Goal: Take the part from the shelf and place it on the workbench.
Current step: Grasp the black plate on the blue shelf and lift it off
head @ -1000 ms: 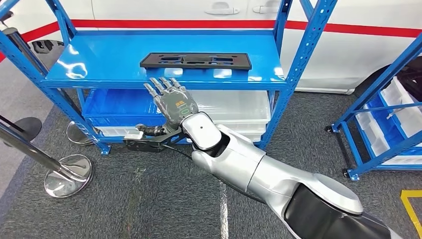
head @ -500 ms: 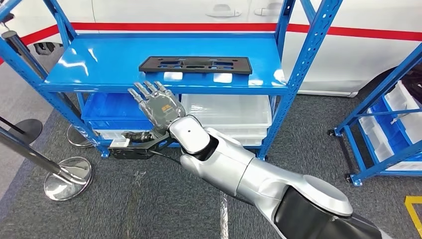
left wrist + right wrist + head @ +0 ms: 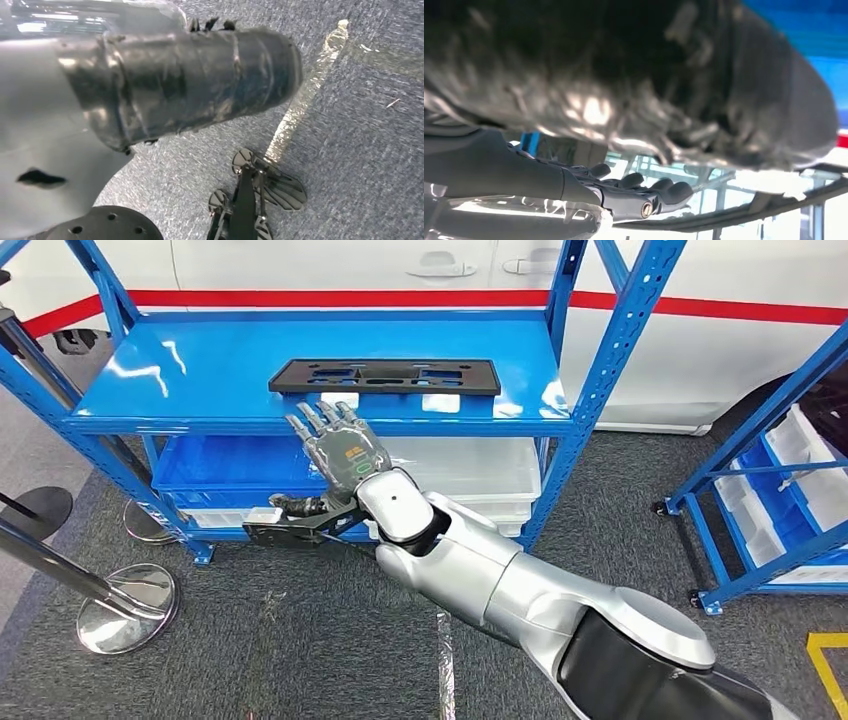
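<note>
The fingers (image 3: 322, 418) of the right hand (image 3: 343, 448) are stretched out and slightly spread, holding nothing, their tips pointing up toward the front lip of the blue shelf (image 3: 200, 370). The thumb juts out sideways below them, toward the robot's left. In the right wrist view the dark fingers (image 3: 659, 189) look loosely extended, though much of that picture is filled by the blurred, black-wrapped thumb.

The part (image 3: 385, 377), a long flat black plate with cut-out slots, lies flat on the shelf's top deck, near its front edge. It sits just beyond and above the fingertips, apart from them; the fingers are in front of the shelf edge and lower than the deck, not touching the plate.

Behind the hand, the silver right arm (image 3: 520, 585) reaches in from the lower right. Clear plastic bins (image 3: 480, 465) sit on the shelf level beneath the deck. A white vehicle with a red stripe (image 3: 740, 308) stands behind the shelf, a second blue rack (image 3: 770, 490) stands to the right, and chrome stanchion bases (image 3: 125, 595) rest on the grey carpet to the left.
</note>
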`<state>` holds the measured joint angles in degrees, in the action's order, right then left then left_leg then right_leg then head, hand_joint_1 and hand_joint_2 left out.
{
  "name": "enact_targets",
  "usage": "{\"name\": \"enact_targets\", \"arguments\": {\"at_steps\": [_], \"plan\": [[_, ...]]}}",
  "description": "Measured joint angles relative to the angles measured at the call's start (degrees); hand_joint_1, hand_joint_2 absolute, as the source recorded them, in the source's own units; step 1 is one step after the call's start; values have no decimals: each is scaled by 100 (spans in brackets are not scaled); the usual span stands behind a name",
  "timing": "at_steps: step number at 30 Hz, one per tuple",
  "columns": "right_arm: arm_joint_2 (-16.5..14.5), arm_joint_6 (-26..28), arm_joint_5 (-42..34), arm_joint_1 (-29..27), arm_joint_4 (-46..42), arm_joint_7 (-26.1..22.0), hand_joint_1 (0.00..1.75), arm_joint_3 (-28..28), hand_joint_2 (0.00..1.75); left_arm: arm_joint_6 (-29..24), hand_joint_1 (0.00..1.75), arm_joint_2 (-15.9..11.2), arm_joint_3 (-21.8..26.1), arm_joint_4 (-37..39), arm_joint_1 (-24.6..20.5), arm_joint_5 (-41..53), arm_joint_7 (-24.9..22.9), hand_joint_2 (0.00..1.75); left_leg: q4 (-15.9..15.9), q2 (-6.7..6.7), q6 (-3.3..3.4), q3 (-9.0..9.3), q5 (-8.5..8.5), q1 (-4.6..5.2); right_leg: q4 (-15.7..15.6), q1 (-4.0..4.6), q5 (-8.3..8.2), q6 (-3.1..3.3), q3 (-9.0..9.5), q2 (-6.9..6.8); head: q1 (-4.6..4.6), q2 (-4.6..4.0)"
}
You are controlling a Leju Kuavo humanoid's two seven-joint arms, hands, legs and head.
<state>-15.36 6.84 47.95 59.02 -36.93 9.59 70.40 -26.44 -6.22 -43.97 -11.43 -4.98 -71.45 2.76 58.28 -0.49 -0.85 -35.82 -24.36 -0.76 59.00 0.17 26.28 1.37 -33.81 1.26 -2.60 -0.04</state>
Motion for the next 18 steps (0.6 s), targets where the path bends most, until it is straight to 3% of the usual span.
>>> {"name": "enact_targets", "arguments": {"at_steps": [3, 6, 7, 8, 9, 10, 11, 13, 15, 18], "plan": [[64, -9, 7, -11, -56, 1, 0, 0, 0, -11, 0, 26, -8, 0, 1, -1, -2, 0, -50, 16, 94, 59, -3, -44, 167, 9, 128, -91, -75, -28, 15, 0], [130, -33, 8, -44, -83, 6, 0, 0, 0, -28, 0, 32, -10, 0, 2, -2, -19, 0, -72, 25, 172, 116, -34, -48, 1195, -10, 535, -143, -612, -65, 28, 0], [150, -46, 7, -71, -84, 9, 0, 0, 0, -34, 0, 32, -10, 0, 0, -3, -32, 0, -71, 23, 180, 127, -46, -44, 1515, -16, 609, -145, -814, -68, 28, 0], [170, -59, 5, -97, -84, 13, 0, 0, 0, -40, 0, 32, -10, 0, 0, -4, -46, 0, -70, 19, 182, 142, -62, -40, 1648, -18, 577, -138, -933, -70, 30, 0], [186, -65, 3, -115, -84, 17, 0, 0, 0, -48, 0, 34, -10, 0, 3, -6, -61, 0, -69, 13, 181, 164, -78, -37, 1550, -17, 437, -123, -936, -70, 29, 0], [198, -66, 1, -123, -84, 20, 0, 0, 0, -52, 0, 39, -10, 0, 6, -8, -71, 0, -68, 8, 175, 195, -98, -31, 1229, -13, 210, -98, -819, -70, 29, 0], [206, -65, -3, -124, -84, 22, 0, 0, 0, -55, 0, 48, -10, 0, 8, -9, -78, 0, -68, 5, 166, 228, -121, -29, 792, -3, -25, -61, -639, -71, 29, 0], [215, -64, -8, -118, -84, 23, 0, 0, 0, -57, 0, 69, -11, 0, 3, -9, -84, 0, -62, 0, 122, 263, -165, -6, 121, 29, -265, -1, -315, -74, 23, 0], [226, -64, -10, -117, -84, 23, 0, 0, 0, -60, 0, 79, -13, 0, -3, -9, -87, 0, -71, 1, 62, 273, -186, 0, -38, 59, -256, 29, -220, -68, 23, 0], [244, -61, -11, -113, -86, 27, 0, 0, 0, -62, 0, 86, -15, 0, -3, -9, -88, 0, 36, 12, -29, 256, -285, -21, -110, 19, -267, 89, -156, -64, 17, 0]]}}
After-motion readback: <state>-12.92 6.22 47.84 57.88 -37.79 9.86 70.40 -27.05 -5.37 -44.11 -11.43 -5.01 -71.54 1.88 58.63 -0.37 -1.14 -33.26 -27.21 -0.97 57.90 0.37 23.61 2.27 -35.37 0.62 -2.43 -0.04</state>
